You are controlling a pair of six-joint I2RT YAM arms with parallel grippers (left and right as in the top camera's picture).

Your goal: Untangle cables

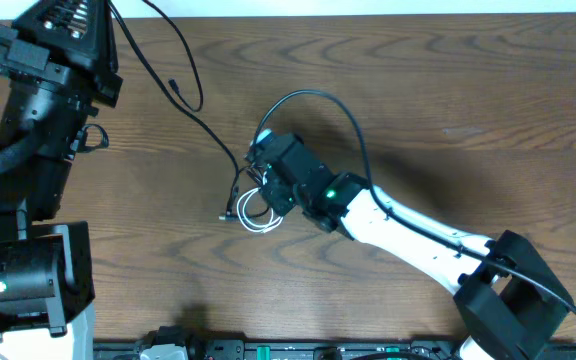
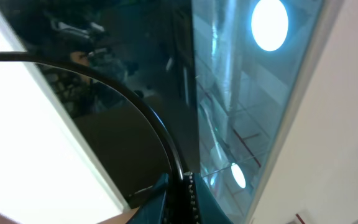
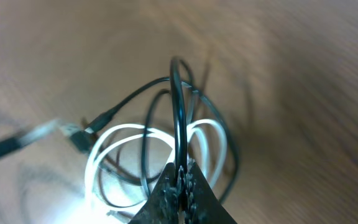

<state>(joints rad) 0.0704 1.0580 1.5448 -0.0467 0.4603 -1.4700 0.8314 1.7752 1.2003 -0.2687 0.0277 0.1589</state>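
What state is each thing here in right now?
Right gripper, shut on black loop.
Left gripper, raised, shut on long black cable leading to the tangle.
White cable, coiled, tangled with black strands.

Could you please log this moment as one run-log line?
right gripper: shut on black cable | left gripper: shut | white cable: tangled, hanging in the air

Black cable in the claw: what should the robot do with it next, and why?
Probably lift it gently up and away. The right gripper is shut on a black cable loop, and the white cable loops hang with it above the table, so a slow pull may free it.
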